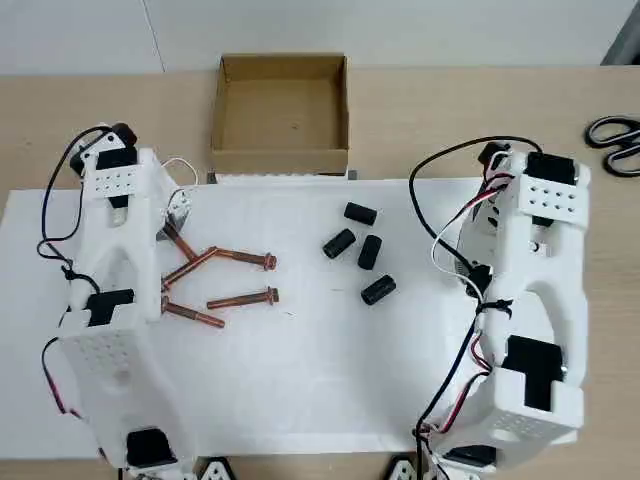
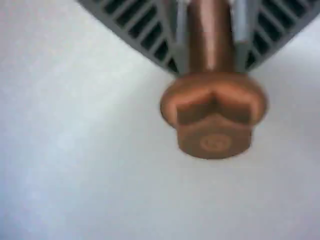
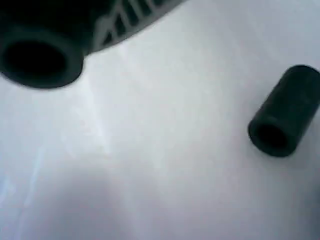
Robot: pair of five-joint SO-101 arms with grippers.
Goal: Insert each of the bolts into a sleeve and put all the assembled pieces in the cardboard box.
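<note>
Left gripper (image 2: 210,62) clamped on 1 bolt (image 2: 214,117), right gripper (image 3: 65,25) on 1 sleeve (image 3: 40,60); next I align both for insertion.

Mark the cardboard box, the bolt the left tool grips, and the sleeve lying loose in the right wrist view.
cardboard box (image 1: 280,160), high view, its front wall.
gripped bolt (image 2: 214,127), left wrist view, its hex head.
loose sleeve (image 3: 289,106), right wrist view, its curved side.
</note>
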